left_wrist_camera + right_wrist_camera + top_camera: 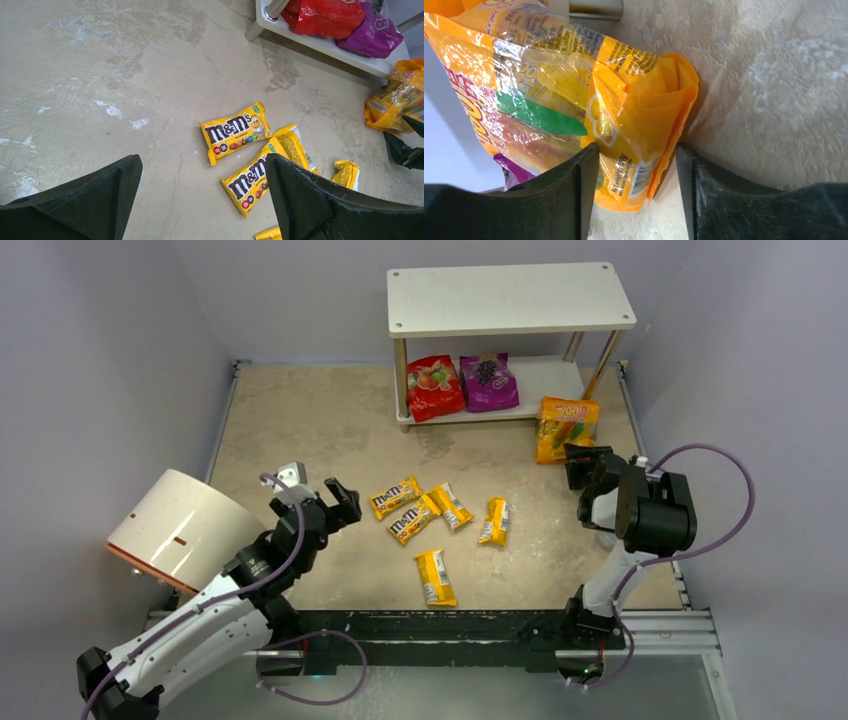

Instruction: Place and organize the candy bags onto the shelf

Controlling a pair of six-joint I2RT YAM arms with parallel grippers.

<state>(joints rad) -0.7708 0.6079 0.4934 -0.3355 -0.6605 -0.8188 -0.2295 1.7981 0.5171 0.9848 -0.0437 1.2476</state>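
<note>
The scuffed beige table (300, 420) carries the white shelf (510, 298) at upper centre, with the orange pouch (566, 426) on the table at the shelf's right front leg. Five M&M's packets (396, 497) lie flat mid-frame, four clustered and one lower. A white cylinder (185, 525) lies tipped at lower left.

I read "m&m's" on one yellow packet (235, 132) and again on a second packet (248, 181) just beside it. The orange pouch (574, 100) carries fine print that is too blurred for me to make out.
</note>
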